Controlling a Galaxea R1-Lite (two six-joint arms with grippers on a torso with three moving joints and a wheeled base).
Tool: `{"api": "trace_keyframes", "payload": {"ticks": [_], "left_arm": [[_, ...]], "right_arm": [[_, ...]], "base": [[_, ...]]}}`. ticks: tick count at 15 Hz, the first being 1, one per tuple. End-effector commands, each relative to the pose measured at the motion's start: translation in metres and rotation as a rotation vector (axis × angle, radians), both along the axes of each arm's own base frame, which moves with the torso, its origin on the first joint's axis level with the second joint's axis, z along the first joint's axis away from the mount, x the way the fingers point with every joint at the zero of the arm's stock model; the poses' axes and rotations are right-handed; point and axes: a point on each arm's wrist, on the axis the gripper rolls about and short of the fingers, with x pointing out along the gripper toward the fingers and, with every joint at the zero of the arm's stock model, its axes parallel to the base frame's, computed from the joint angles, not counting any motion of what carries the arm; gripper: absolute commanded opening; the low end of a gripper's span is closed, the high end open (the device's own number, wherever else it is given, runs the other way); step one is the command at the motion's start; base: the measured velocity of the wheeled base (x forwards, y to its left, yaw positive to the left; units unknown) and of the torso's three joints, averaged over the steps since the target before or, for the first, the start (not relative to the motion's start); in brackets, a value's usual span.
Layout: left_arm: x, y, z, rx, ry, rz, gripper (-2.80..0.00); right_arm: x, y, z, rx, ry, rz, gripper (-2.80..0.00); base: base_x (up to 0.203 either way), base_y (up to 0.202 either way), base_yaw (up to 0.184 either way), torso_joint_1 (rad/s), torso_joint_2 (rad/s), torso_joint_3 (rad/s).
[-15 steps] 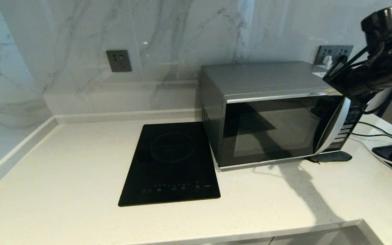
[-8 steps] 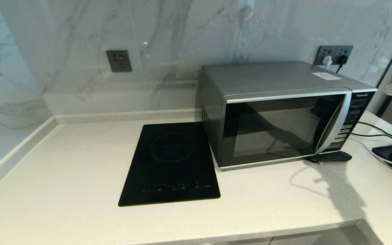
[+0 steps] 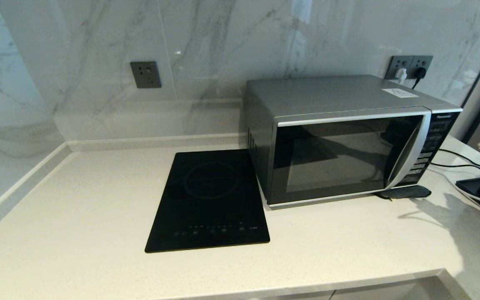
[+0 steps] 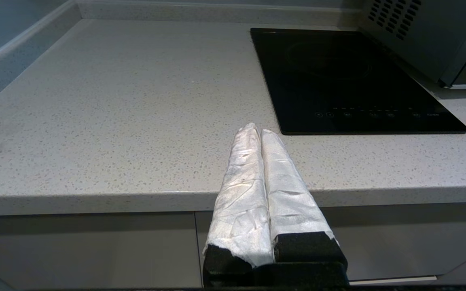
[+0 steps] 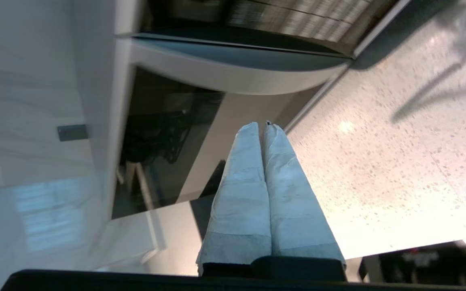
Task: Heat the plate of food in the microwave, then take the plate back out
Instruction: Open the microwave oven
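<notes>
From the head camera you see the microwave standing at the back right of the pale speckled worktop, its dark glass door shut and the curved silver handle beside the black button panel. A black glass hob lies flat just to its left, nearly touching its side. A grey wall socket sits on the marble wall, and a second socket with plugs in it is behind the microwave. Only the right gripper's fingertips show here, at the right edge, and you cannot see the plate of food in any view.

Your left wrist camera shows the left gripper held off the front edge of the worktop, its white-wrapped fingers pressed together with nothing between them (the hob lies ahead, to one side).

Your right wrist camera shows the right gripper rolled sideways, near the microwave's door, over the worktop. Its wrapped fingers are likewise closed and empty.
</notes>
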Motion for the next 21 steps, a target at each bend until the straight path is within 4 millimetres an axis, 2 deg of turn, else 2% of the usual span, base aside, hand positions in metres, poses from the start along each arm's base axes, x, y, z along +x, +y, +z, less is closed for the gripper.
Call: {"api": "trace_keyframes", "payload": {"ticks": [1, 4, 7, 15, 18, 21], "left_arm": [[0.0, 0.0, 0.0, -0.001, 0.001, 0.001, -2.8], [0.0, 0.0, 0.0, -0.001, 0.001, 0.001, -2.8], [0.0, 0.0, 0.0, -0.001, 0.001, 0.001, -2.8], [0.0, 0.0, 0.0, -0.001, 0.001, 0.001, -2.8], [0.0, 0.0, 0.0, -0.001, 0.001, 0.001, -2.8], [0.0, 0.0, 0.0, -0.001, 0.001, 0.001, -2.8]], "right_arm": [[0.021, -0.021, -0.052, 0.1, 0.088, 0.011, -2.8], [0.038, -0.034, -0.079, 0.102, 0.09, 0.015, -2.8], [0.051, -0.04, -0.096, 0.041, 0.097, -0.021, -2.8], [0.088, -0.02, -0.132, 0.009, 0.172, 0.011, -2.8], [0.096, -0.019, -0.145, 0.024, 0.193, 0.022, -2.8], [0.106, -0.023, -0.146, 0.011, 0.171, 0.025, -2.8]], "base": [[0.0, 0.0, 0.0, 0.0, 0.0, 0.0], [0.0, 0.0, 0.0, 0.0, 0.0, 0.0], [0.0, 0.0, 0.0, 0.0, 0.0, 0.0], [0.0, 0.0, 0.0, 0.0, 0.0, 0.0], [0.0, 0.0, 0.0, 0.0, 0.0, 0.0], [0.0, 0.0, 0.0, 0.0, 0.0, 0.0]]}}
